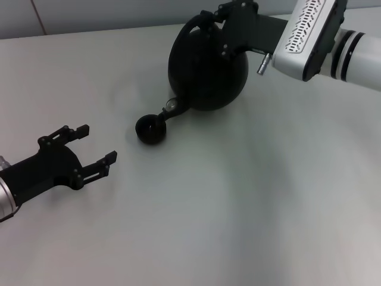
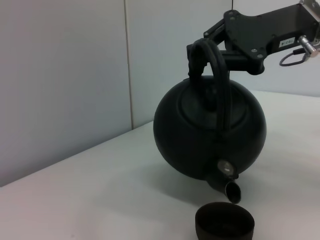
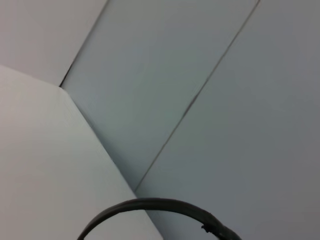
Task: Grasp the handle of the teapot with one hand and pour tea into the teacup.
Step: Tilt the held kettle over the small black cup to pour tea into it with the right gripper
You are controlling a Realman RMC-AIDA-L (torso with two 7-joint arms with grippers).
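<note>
R gripper (image 1: 209, 22) jaws clamped on handle (image 2: 216, 82), gripped at hoop top | 1 teapot (image 1: 208, 71) lifted, tilted, spout (image 2: 228, 186) just above 1 teacup (image 1: 151, 129) on table (image 1: 238, 196) | L gripper (image 1: 95, 149) jaws wide apart, holding nothing, near teacup, low over table.

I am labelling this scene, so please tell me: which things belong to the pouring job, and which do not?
Part of the job:
- large round matte-black teapot, tilted
- its thick arched black handle, held by the right gripper
- tiny dark round teacup under the spout

Not part:
- left gripper, open, idle over the pale table
</note>
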